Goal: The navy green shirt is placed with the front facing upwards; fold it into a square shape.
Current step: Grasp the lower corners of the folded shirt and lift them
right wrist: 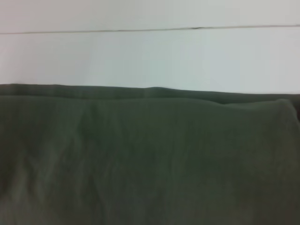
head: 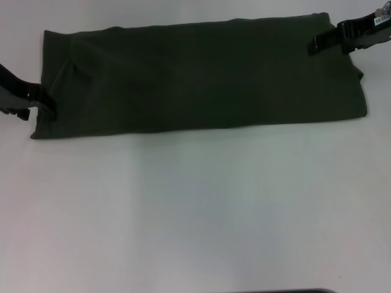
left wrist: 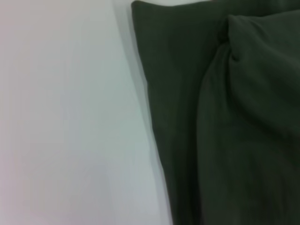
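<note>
Left gripper (head: 43, 110): at the shirt's (head: 201, 79) left end; can't tell if it's pinching cloth.
Right gripper (head: 319, 44): far right corner, grip unclear.
Shirt: long band across bench (head: 195, 213).
Tip: lift both ends evenly.

The navy green shirt (head: 201, 76) lies folded into a long band across the far part of the white desk (head: 195, 213), plain side up. My left gripper (head: 47, 108) sits at its left end, touching the cloth near the front corner. My right gripper (head: 317, 44) is at the far right corner.
</note>
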`<state>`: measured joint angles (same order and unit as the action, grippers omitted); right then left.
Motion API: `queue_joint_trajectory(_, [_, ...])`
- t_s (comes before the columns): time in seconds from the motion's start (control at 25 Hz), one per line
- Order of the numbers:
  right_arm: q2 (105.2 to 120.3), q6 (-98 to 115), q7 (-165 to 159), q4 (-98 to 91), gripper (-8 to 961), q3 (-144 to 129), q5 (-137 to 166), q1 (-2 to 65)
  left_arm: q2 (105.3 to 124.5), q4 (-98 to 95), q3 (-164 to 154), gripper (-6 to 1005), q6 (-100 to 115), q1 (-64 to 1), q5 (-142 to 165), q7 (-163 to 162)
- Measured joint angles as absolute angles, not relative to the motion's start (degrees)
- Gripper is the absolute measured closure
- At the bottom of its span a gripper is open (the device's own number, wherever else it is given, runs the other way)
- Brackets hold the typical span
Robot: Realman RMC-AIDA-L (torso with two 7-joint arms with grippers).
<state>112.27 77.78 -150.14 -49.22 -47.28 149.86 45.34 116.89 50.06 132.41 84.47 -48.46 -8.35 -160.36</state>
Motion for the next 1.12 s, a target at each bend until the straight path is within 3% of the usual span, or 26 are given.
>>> queue_joint_trajectory(0.44, [112.21, 77.8, -150.2, -49.0, 19, -47.3, 149.9, 45.4, 117.65, 48.0, 132.4, 233, 83.3, -48.9, -8.6, -161.0])
queue_joint_trajectory(0.56, [112.22, 77.8, -150.2, -48.9, 19, -47.3, 149.9, 45.3, 117.78, 47.9, 132.4, 155, 83.3, -48.9, -8.6, -161.0])
queue_joint_trajectory(1.0, [112.23, 78.2, -150.2, -49.0, 18, -47.3, 149.9, 45.3, 118.19, 47.6, 132.2, 184, 81.6, -49.4, -8.3, -161.6])
queue_joint_trajectory(1.12, [112.23, 78.2, -150.2, -49.1, 18, -47.3, 149.9, 45.3, 118.13, 46.7, 132.1, 319, 81.2, -49.8, -8.2, -161.7])
